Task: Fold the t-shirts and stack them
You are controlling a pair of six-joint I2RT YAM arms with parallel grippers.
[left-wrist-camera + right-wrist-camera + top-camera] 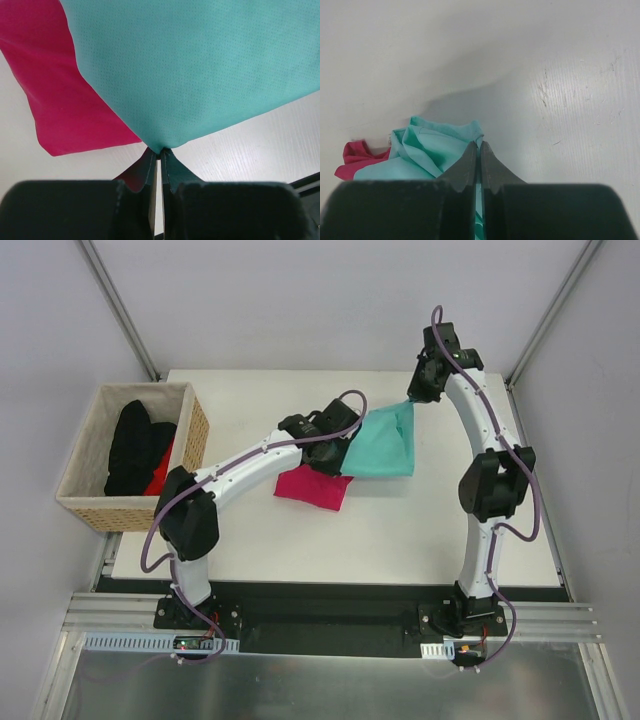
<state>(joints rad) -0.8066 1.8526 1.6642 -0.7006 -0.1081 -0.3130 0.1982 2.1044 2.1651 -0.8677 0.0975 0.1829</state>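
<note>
The teal t-shirt (386, 443) hangs stretched above the table's middle, held by both grippers. My left gripper (345, 448) is shut on its near-left corner; in the left wrist view the teal cloth (200, 70) is pinched at the fingertips (159, 152). My right gripper (412, 398) is shut on the far-right corner; the right wrist view shows the teal cloth (435, 147) bunched at the closed tips (479, 145). The folded magenta t-shirt (312, 487) lies on the table under the teal one's left edge and shows in the left wrist view (55, 95) and the right wrist view (355, 155).
A wicker basket (195, 435) at the table's left holds a black garment (135, 445) with red cloth beside it. The white table (400, 540) ends in a black strip along its near side. Metal frame posts (120, 310) stand behind.
</note>
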